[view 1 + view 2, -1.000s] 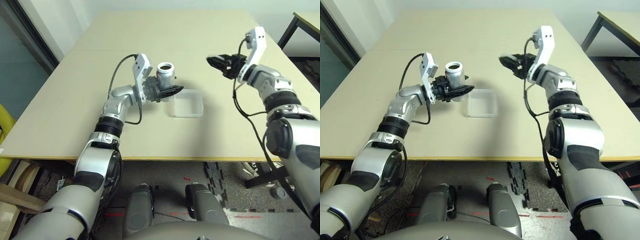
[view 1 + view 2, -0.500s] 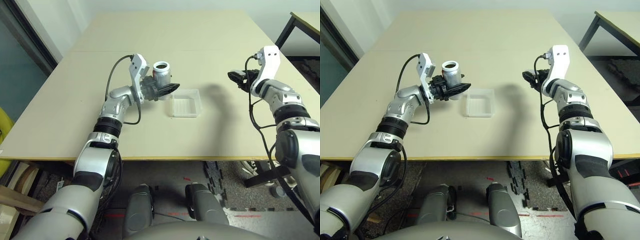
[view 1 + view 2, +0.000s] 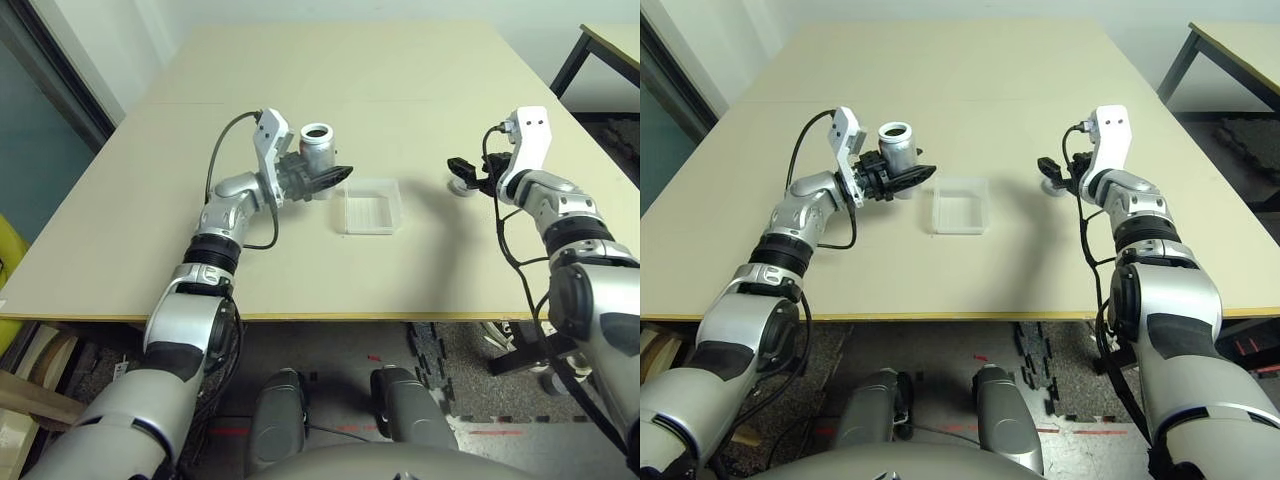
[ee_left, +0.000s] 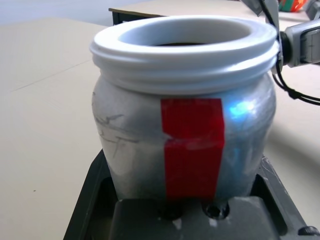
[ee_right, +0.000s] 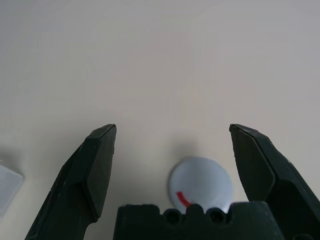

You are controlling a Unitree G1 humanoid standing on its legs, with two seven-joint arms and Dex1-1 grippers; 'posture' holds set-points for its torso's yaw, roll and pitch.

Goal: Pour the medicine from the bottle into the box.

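Observation:
My left gripper (image 3: 328, 178) is shut on the bottle (image 3: 317, 148), a silver-grey jar with a red label strip (image 4: 192, 145). It is held upright just left of the box, and its white mouth (image 4: 185, 37) is uncapped. The inside is dark and no medicine shows. The box (image 3: 370, 206), a shallow clear square tray, lies on the table with nothing in it. My right gripper (image 5: 172, 130) stands open low over the table to the right of the box. The round grey cap (image 5: 201, 184) lies on the table between its fingers.
The beige table (image 3: 330, 70) stretches wide behind and around the box. A black-legged second table (image 3: 600, 50) stands at the far right, past the table's edge. A cable (image 3: 505, 240) loops off my right wrist.
My right arm has come down and moved right, away from the bottle, to the table. The cap now rests there between its open fingers. The left gripper and bottle shifted slightly left.

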